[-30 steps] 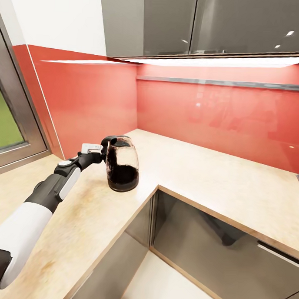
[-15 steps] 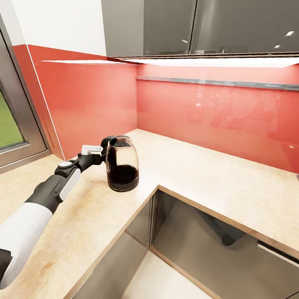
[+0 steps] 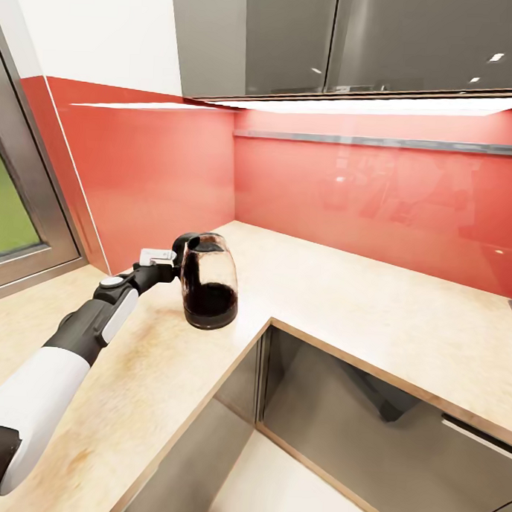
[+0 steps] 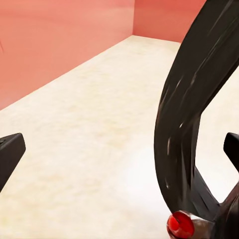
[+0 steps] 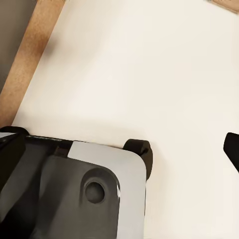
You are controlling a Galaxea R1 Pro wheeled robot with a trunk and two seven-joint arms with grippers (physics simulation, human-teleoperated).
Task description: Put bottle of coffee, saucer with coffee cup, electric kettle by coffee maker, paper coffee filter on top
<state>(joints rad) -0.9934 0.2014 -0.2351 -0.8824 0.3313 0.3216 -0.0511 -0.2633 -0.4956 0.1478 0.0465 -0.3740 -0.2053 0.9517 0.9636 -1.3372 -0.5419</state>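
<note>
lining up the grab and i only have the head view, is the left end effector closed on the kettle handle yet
Observer: No. The left wrist view shows the left end effector open, with the electric kettle handle between its fingers, not clamped.
Operator: handle centred?
Observer: No, it sits much closer to one finger.
Operator: and the right arm
Observer: The right end effector is open, above pale floor beside the robot's base.

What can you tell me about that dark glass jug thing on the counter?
It is the electric kettle: a rounded body of dark-tinted clear glass, darker in its lower half, with a black base, a curved black handle and a small red switch low on the handle. It stands upright on the tan countertop, near the inner corner edge. The left end effector, open, is at its handle.
</note>
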